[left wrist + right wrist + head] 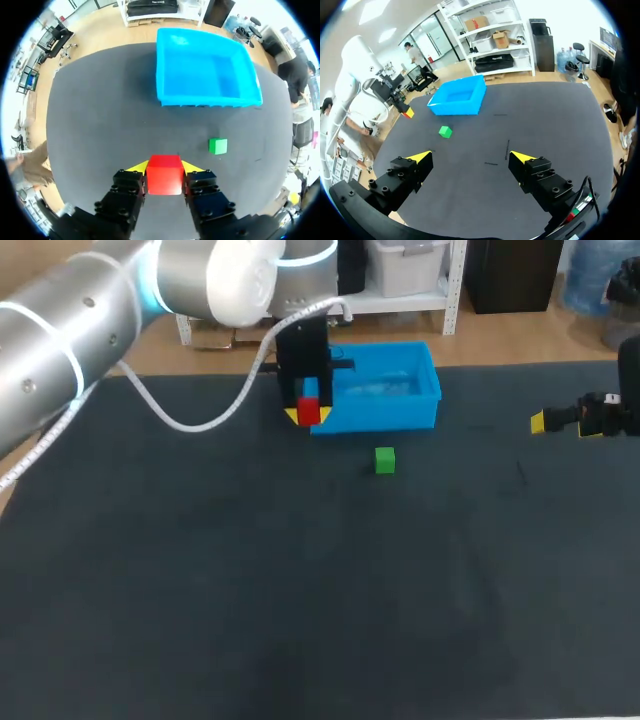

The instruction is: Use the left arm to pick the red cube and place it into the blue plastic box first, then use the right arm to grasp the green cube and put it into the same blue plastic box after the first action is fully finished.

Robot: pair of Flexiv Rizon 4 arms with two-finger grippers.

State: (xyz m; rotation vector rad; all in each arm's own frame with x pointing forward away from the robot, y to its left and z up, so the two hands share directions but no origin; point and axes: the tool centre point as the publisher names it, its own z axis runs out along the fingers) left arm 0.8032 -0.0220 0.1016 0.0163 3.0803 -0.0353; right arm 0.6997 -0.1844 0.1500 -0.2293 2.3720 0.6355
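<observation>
The left gripper [165,168] is clamping the red cube [164,176] between both fingers, hanging just short of the blue plastic box [210,99], which is lying ahead, slightly toward the robot's right.

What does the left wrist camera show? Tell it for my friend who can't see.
The left gripper is shut on a small red cube. Ahead of it on the dark table sits an open blue plastic box, with a small green cube lying nearer, apart from both.
</observation>
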